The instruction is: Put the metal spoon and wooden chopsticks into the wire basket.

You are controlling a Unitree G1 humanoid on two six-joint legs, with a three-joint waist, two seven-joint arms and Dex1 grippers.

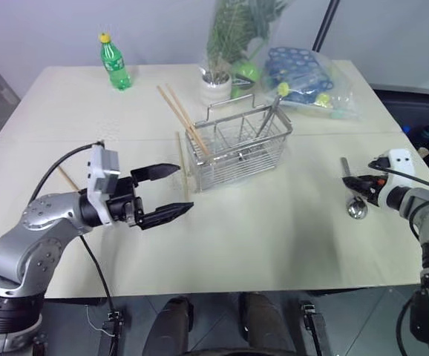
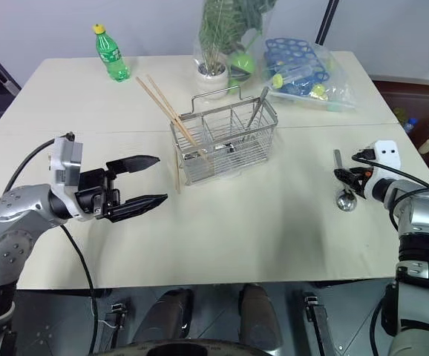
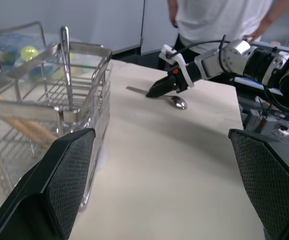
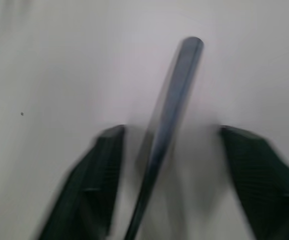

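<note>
The right gripper (image 2: 346,178) sits low at the metal spoon (image 2: 341,187), which lies flat on the table (image 2: 274,230) well to the right of the wire basket (image 2: 226,142). In the right wrist view the spoon's handle (image 4: 172,115) runs up between the two black fingers (image 4: 92,175) with a gap on each side, so the jaws straddle it without clamping; the blur there hides how far they stand from the metal.

The left gripper (image 1: 165,191) hovers above the table just left of the basket, its jaws spread wide and holding nothing, pointing toward the basket.

Some wooden chopsticks (image 1: 183,119) lean out of the basket's left end. Another stick (image 1: 182,165) lies on the table against the basket's left side. Behind the basket stand a white plant pot (image 1: 216,85), a clear bag of blue items (image 1: 303,78), and, farther left, a green bottle (image 1: 115,63).
</note>
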